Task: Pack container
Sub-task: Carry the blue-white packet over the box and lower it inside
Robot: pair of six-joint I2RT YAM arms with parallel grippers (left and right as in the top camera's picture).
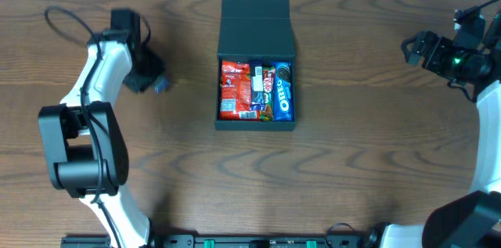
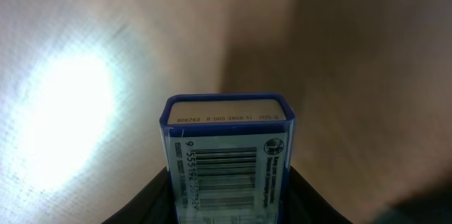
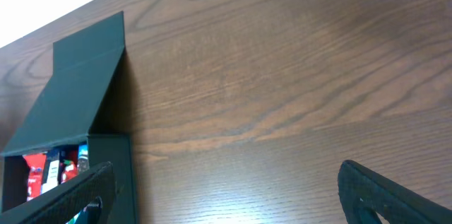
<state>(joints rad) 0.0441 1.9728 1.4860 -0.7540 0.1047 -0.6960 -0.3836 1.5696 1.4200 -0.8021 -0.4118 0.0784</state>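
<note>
- Container (image 1: 256, 29) sits mid-tabletop (image 1: 352, 162) and is open, with its hinged lid tipped back on the far side. Bare wood grain lies to its left, right and near sides.
- The far edge of the tabletop runs just behind the container's lid.
- Left fingers (image 2: 145, 206) stand well left of the container, level with its far half. They are clamped partway closed on a small box (image 2: 226, 160) with a blue border, whose end projects beyond them.
- Right fingers (image 3: 385, 192) stand well right of the container, spread wide with nothing between them. From the right wrist view, the container's side wall and raised lid show at far left.
- Inside the container, red packets (image 1: 232, 88) lie on its left side. A blue packet (image 1: 283, 91) reading "OREO" lies against its right wall. The packets between are too small to read.
- The small box carries a barcode, a round seal and a printed code line. Digits beginning "9 555" run beside the barcode; the rest is blurred.
</note>
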